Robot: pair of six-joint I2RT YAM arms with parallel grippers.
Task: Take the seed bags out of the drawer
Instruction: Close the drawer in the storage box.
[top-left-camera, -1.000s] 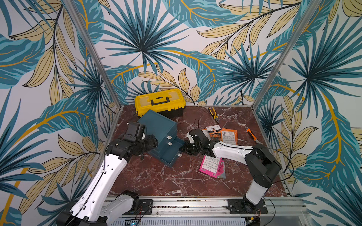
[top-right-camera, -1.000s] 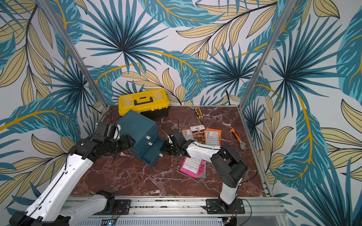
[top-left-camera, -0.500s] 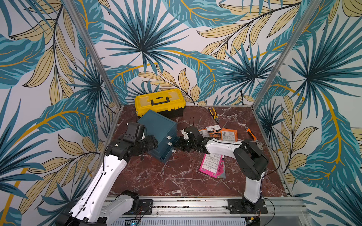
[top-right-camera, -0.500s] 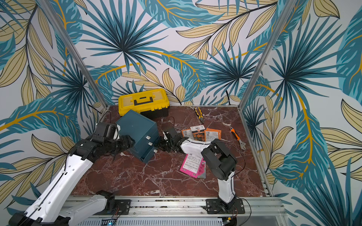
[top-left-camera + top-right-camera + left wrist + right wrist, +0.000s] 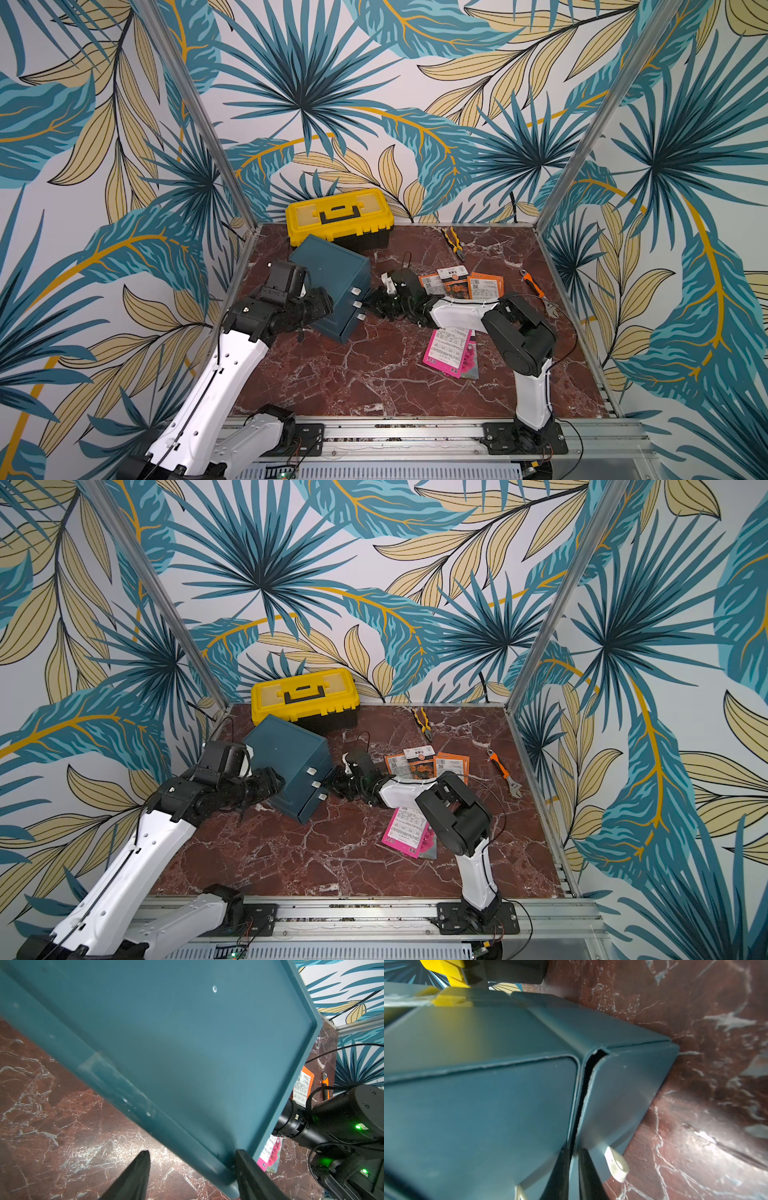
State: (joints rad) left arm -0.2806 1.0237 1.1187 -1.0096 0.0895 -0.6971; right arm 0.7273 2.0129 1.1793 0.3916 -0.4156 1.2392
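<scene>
- The right tool is narrow in its wrist view. Its fingers are almost together, with the tips at the dark seam beside a drawer front that has a white pull.
- The top views show only a dark mass there, at 3 o'clock of the drawer cabinet.
- The left tool stands wide in its wrist view. One finger is against the cabinet's bottom corner and the other is clear above the worktop.
- In both top views its jaws cannot be made out against the cabinet's 8 o'clock side.
- Only the top views show all three drawers, the lowest slightly out, with a yellow toolbox just behind the cabinet at 12 o'clock.
- The worktop is red-brown marble with white veins, walled on three sides by leaf-print paper.
- Pliers lie at 1 o'clock of the right tool, and an orange-handled wrench lies at 3 o'clock.
- The orange seed bags lie out on the worktop near the right tool, at 2 o'clock.
- The magenta seed bags lie at 4 o'clock, partly under that arm.
- Both sets are well apart from the left tool, beyond the cabinet at its 3 o'clock.
</scene>
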